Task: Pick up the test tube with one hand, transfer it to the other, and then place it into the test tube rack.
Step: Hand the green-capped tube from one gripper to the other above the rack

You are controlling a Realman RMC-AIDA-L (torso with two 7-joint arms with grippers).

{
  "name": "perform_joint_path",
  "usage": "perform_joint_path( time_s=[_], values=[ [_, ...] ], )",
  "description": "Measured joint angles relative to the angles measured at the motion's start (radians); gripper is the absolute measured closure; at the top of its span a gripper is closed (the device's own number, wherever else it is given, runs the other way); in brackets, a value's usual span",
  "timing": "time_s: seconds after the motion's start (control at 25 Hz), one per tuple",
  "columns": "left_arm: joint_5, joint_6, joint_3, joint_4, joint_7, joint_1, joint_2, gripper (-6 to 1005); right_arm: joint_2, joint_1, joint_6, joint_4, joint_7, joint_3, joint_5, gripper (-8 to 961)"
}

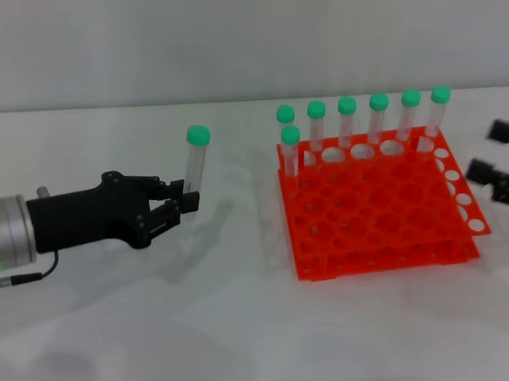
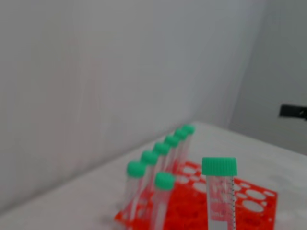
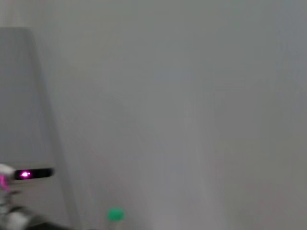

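Closest to the head camera is the white worktop point(image 1: 246, 329), smooth and slightly glossy, with soft grey shadows on it. Over its left part the left gripper point(image 1: 184, 202) reaches in from the side: black, angular, matte plastic on a round silver-grey wrist that carries a small green light. Its two fingers point(image 1: 170, 189) are clenched on the lower part of the test tube point(image 1: 195, 164), so the tube is off the worktop and stands almost upright, a little tilted. The tube is slim, clear and round, closed by a round green cap with fine ribs on its side, as the left wrist view shows point(image 2: 219, 191).

To the right, well apart from the held tube, the test tube rack point(image 1: 376, 205) rests on the worktop. It is bright orange-red plastic, square, in two tiers, with a grid of many round holes. Seven other tubes point(image 1: 348, 120) of the same look stand in it: six in the far row and one just in front of that row at its left end.

At the right border of the head view the right gripper point(image 1: 503, 162) shows only as black parts; its fingers are wide open.
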Motion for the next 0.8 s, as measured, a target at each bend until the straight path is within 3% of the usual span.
perform_joint_path(
  time_s=[0.16, 0.32, 0.6, 0.8],
  values=[
    [-0.088, 0.041, 0.0, 0.034, 0.141, 0.06, -0.004, 799, 0.007, 0.077, -0.049, -0.001, 0.092, -0.001, -0.109, 85],
    [-0.132, 0.06, 0.0, 0.089, 0.229, 0.093, -0.004, 799, 0.043, 0.135, -0.057, -0.003, 0.129, -0.006, -0.166, 85],
    [-0.134, 0.079, -0.001, 0.164, 0.316, 0.114, -0.007, 800, 0.127, 0.225, -0.014, -0.006, 0.15, -0.008, -0.244, 85],
    [-0.125, 0.079, -0.002, 0.191, 0.357, 0.122, -0.007, 800, 0.154, 0.251, 0.018, -0.009, 0.149, -0.009, -0.25, 85]
  ],
)
